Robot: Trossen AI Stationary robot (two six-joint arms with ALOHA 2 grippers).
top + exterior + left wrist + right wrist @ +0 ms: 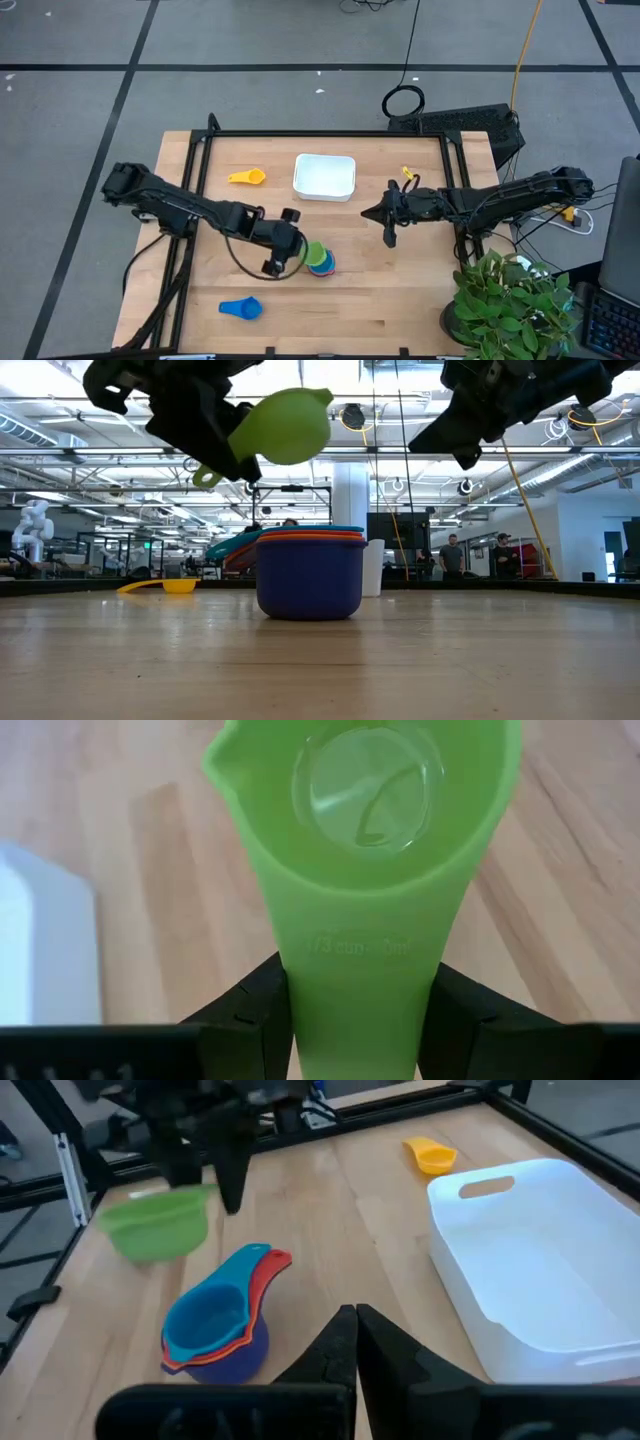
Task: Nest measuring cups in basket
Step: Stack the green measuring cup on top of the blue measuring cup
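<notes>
My left gripper [297,249] is shut on the green measuring cup [285,425], which hangs in the air just left of a nested stack [323,264]. That stack [215,1325] has the navy cup at the bottom, then orange and red, with light blue on top; it stands on its base on the table. The yellow cup [247,177] lies left of the white basket [324,176]. A blue cup [240,308] lies alone toward the near edge. My right gripper [355,1342] hovers shut, right of the stack and near the basket's right side. My left gripper pinches the green cup's handle [355,990] between its two fingers [250,1015]. The fingers come slanting down from the table's left and lie along the handle. The cup is lifted clear, bowl [370,800] pointing away from the gripper, tilted higher than the handle.
A potted plant [510,300] stands at the table's near right corner. A dark frame rail [320,133] runs along the far edge and sides. Bare wood lies between the stack and the basket, and along the near edge right of the blue cup.
</notes>
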